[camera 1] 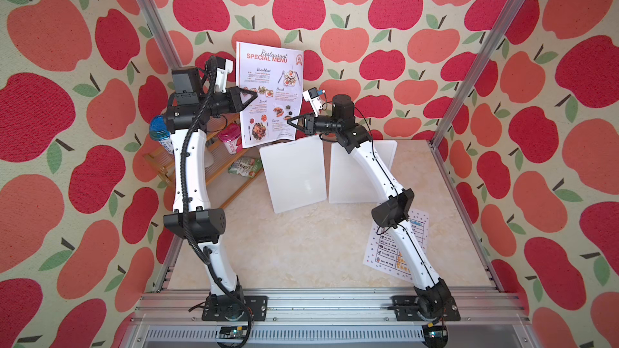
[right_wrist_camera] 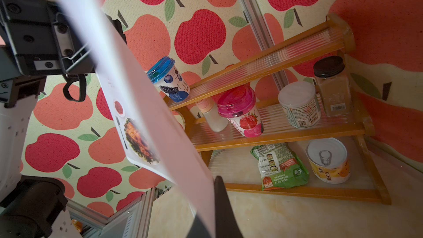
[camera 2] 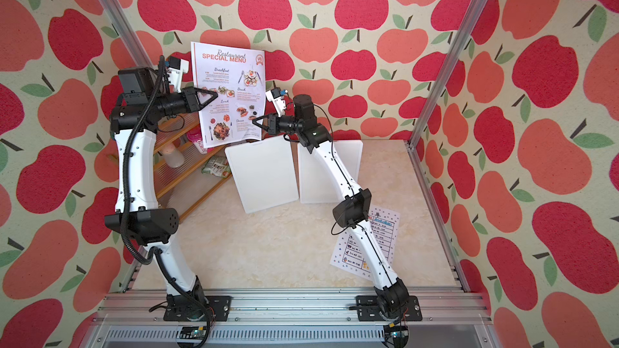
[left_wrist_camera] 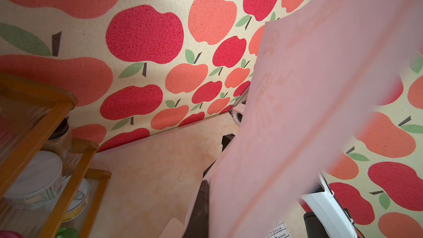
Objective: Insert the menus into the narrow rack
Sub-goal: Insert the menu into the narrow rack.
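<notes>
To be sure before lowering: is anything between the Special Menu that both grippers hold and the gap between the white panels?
Nothing loose shows in the gap between the white panels. The right arm's wrist seems to hang above its far end, and the Special Menu's lower edge lies toward the left panel, not the gap.

can't read the small print on special menu [camera 1: 269, 95] in both top views, only the headings. in left wrist view just a blurred pink back of that sheet [left_wrist_camera: 309, 111], cut off at the frame edges, with only one finger [left_wrist_camera: 201, 204] of left gripper [camera 1: 255, 95] showing beside it. same in right wrist view: blurred sheet [right_wrist_camera: 146, 115], but both fingers of right gripper [camera 1: 288, 121] visible. can't make out table menu [camera 1: 383, 256] text, too small, middle strip lost under right arm. far-left wooden shelf [camera 1: 156, 165] mostly behind left arm, blue-lidded cup [camera 1: 156, 128] half hidden too. right white board [camera 1: 345, 182] partly covered by right arm.
</notes>
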Controlling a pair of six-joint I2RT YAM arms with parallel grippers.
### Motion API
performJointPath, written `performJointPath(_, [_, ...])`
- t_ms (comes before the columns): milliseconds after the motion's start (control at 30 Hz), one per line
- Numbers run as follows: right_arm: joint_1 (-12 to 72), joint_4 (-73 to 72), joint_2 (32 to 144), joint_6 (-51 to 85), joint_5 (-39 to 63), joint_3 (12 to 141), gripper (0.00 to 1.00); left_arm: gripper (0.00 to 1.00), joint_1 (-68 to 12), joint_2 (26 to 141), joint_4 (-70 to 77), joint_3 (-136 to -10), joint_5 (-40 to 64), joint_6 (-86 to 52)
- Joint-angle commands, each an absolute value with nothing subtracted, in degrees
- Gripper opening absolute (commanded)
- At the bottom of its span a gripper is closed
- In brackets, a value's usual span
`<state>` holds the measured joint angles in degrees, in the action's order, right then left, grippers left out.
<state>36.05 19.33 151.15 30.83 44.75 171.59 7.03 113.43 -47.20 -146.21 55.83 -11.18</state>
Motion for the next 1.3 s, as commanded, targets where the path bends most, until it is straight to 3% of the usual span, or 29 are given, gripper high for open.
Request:
performJointPath(0, [35.5, 22.6, 153.0, 33.0, 43.4, 171.3, 0.0, 0.0, 7.5, 113.9, -47.9, -148.7, 54.2, -13.1])
performJointPath(467, [35.4, 28.0, 150.7, 29.8, 47.5, 171.7, 0.0, 0.0, 10.6, 110.8, -49.1, -146.2, 55.7, -12.5])
performJointPath(1167, [35.7, 18.4, 151.0, 40.2, 48.5, 171.5, 0.0, 0.03, 11.3, 112.1, -48.7, -150.4, 56.7, -16.2])
performJointPath(1267, [36.1, 17.7, 151.5, 41.0, 48.6, 171.5, 0.0, 0.08, 11.9, 112.0, -48.8, -149.9, 57.1, -15.6])
